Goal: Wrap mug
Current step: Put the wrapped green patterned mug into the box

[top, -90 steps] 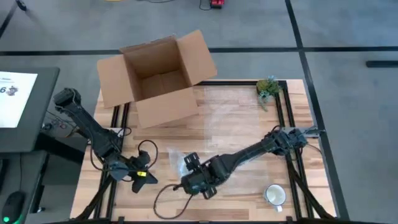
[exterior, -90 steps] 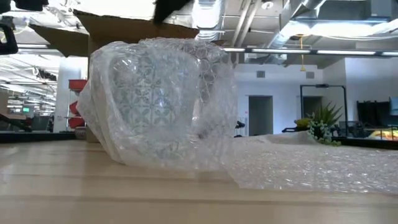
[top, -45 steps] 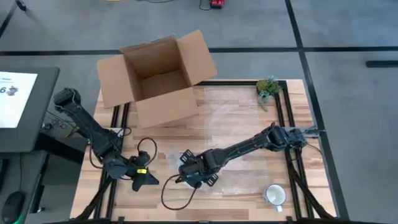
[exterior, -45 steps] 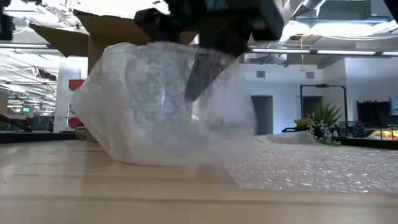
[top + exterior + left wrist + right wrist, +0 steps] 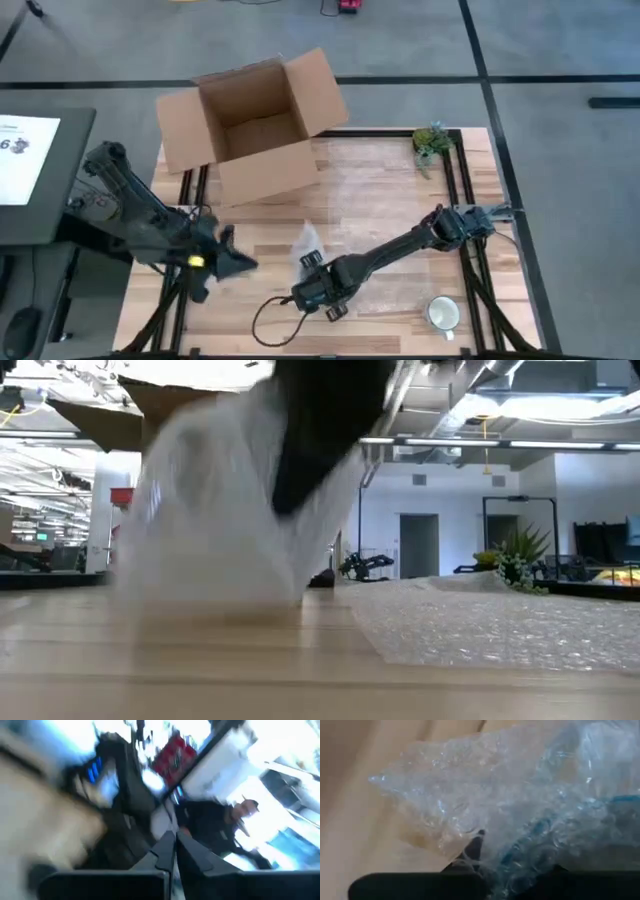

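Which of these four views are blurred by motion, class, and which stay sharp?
The left wrist view is smeared throughout. In the low view the bubble wrap bundle is blurred, while the flat bubble wrap sheet stays crisp. In the high view only the left gripper is smeared. The right wrist view is soft.

The desk (image 5: pixel 390 180) is light wooden planks with a dark frame along its edges. A bubble wrap sheet (image 5: pixel 385 215) lies flat across its middle, stretching away from the right gripper (image 5: pixel 312 292) toward the far side. A wrapped bundle (image 5: pixel 306 243) is held in that gripper. A white mug (image 5: pixel 441 314) stands near the front edge, off to the gripper's right. An open box (image 5: pixel 255 125) and a small plant (image 5: pixel 431 141) sit at the far side.
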`<state>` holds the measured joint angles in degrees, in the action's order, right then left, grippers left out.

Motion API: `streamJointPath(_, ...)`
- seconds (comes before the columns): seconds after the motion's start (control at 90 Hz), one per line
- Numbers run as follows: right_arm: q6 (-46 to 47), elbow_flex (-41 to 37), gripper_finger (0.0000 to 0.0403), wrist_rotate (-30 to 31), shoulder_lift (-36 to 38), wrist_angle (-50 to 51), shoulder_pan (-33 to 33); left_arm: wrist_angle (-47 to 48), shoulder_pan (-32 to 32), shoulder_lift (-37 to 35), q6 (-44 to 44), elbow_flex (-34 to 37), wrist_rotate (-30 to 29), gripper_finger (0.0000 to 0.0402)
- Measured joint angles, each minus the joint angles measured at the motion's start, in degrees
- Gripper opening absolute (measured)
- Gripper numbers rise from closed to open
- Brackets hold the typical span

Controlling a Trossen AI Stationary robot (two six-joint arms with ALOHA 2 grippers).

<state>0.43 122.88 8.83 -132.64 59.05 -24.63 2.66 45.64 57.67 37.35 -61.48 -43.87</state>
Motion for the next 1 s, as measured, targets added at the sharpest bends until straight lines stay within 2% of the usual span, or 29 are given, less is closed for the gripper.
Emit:
streamJointPath(0.1,9.26,5.9,0.0019,0.13,0.02,4.77,-1.48,7.13,-4.08,0.03,-8.35,-8.26,-3.07,0.0)
streamJointPath(0.211,17.38,12.2,0.0019,4.6,0.17,8.47,-2.91,22.76,-11.31,0.32,-11.21,-18.47,-1.15,0.0002)
streamJointPath(0.333,27.0,10.59,0.0018,8.52,4.33,10.39,-4.0,42.76,-22.94,2.08,-9.3,-28.48,7.21,0.0027)
streamJointPath(0.433,32.26,10.63,0.0018,12.08,6.52,10.84,-4.99,53.23,-33.29,4.5,-9.74,-33.4,17.41,0.0069)
streamJointPath(0.522,33.56,10.66,0.0018,14.0,7.6,9.71,-5.48,59.53,-42.37,7.42,-11.83,-35.18,26.06,0.0112)
streamJointPath(0.622,35.06,10.68,0.0018,14.14,7.78,8.85,-5.87,65.27,-50.01,11.34,-16.48,-35.21,32.28,0.0154)
streamJointPath(0.733,36.67,10.65,0.0018,13.99,7.73,8.04,-6.17,71.94,-55.95,16.02,-23.01,-35.14,33.29,0.0181)
streamJointPath(0.878,37.09,10.65,0.0018,14.04,7.73,8.04,-6.35,77.05,-61.88,21.2,-31.73,-35.14,33.48,0.0189)
streamJointPath(1.0,37.33,10.65,0.0018,13.8,7.73,7.98,-6.61,77.43,-65.87,24.9,-36.54,-35.22,38.19,0.019)
